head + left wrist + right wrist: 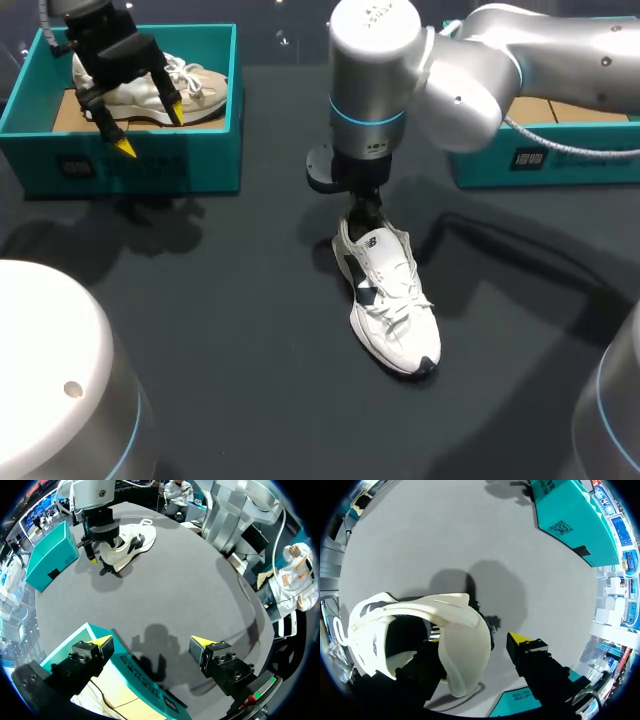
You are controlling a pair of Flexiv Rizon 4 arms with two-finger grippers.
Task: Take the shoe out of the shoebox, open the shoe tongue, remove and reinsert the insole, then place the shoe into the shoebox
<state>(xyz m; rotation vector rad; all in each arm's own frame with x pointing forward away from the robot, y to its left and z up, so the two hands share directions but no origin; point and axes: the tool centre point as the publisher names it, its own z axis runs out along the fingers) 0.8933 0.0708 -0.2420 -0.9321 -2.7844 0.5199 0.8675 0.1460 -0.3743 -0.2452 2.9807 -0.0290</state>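
Observation:
A white sneaker (392, 305) with dark side panels stands on the dark table, toe toward me and heel away. My right gripper (365, 222) points straight down over its heel. In the right wrist view the right gripper (479, 640) is open and straddles the sneaker's heel wall (465, 650): one finger is inside the shoe, and the other finger (520, 641) stands outside with a small gap to it. My left gripper (150, 130) hangs open and empty above the teal shoebox (120, 165) at the back left.
A beige shoe (190, 90) lies in the back-left shoebox. A second teal box (560, 160) stands at the back right, partly behind my right arm. In the left wrist view the sneaker (127, 542) sits far ahead across bare dark tabletop (190, 590).

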